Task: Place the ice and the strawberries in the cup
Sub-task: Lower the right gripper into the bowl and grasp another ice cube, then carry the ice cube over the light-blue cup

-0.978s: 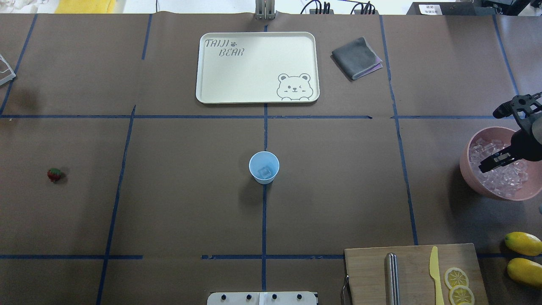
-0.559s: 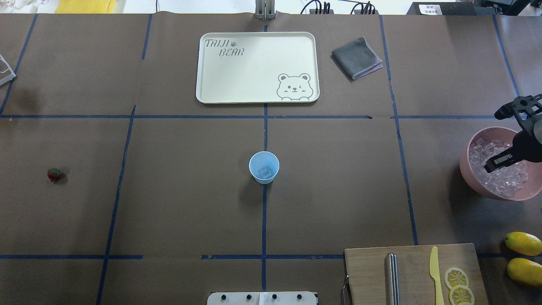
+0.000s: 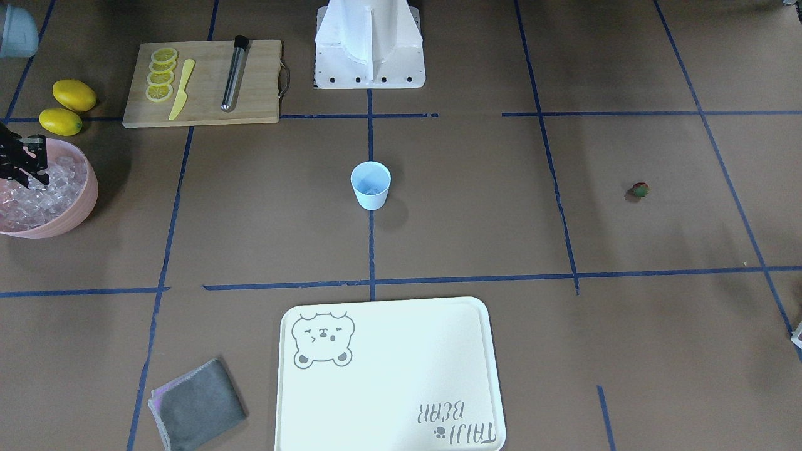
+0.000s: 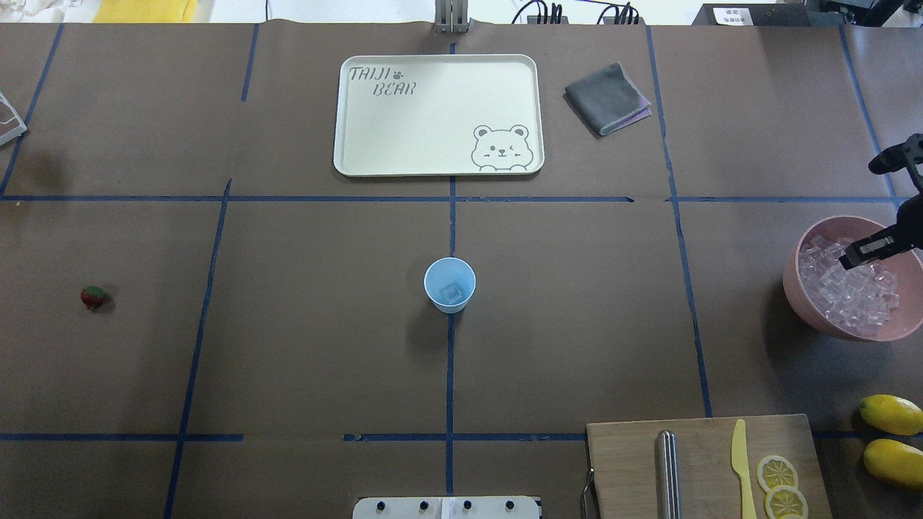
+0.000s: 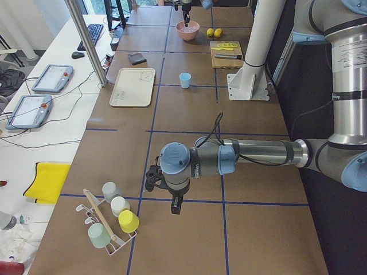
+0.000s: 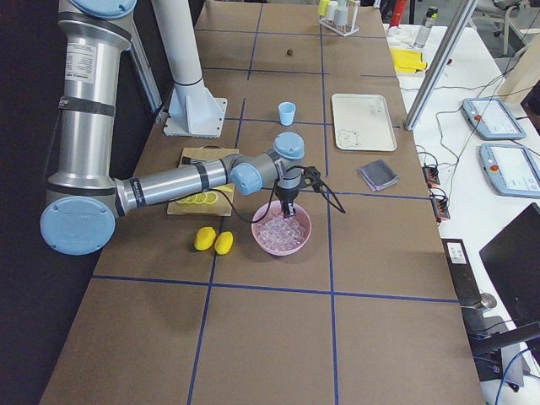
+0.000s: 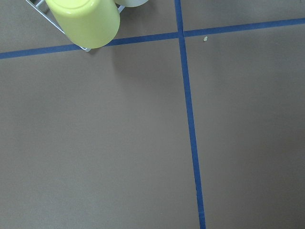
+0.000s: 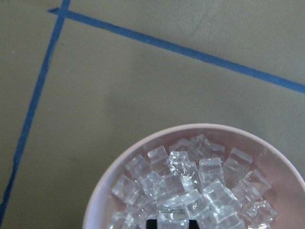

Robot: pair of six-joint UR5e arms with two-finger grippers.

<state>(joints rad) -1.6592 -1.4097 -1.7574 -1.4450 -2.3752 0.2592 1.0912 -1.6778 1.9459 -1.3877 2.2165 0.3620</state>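
The pale blue cup (image 4: 449,285) stands upright at the table's middle with one ice cube (image 4: 451,293) inside. More ice (image 4: 851,295) fills the pink bowl (image 4: 797,288) at the right edge. My right gripper (image 4: 865,250) hangs over that bowl. In the right wrist view its fingertips (image 8: 152,223) stand a cube's width apart at ice level, with a cube filling the gap. The strawberry (image 4: 92,297) lies alone far left. My left gripper (image 5: 176,207) shows only in the exterior left view, low over bare table, so I cannot tell its state.
A cream tray (image 4: 346,115) and a folded grey cloth (image 4: 607,98) lie at the far side. A cutting board (image 4: 627,468) holds a knife, a metal rod and lemon slices, with two lemons (image 4: 891,414) beside it. A rack of cups (image 5: 112,220) stands near my left gripper.
My right gripper has shifted right and toward the far side over the pink bowl. The cup, the strawberry and everything else have stayed put.
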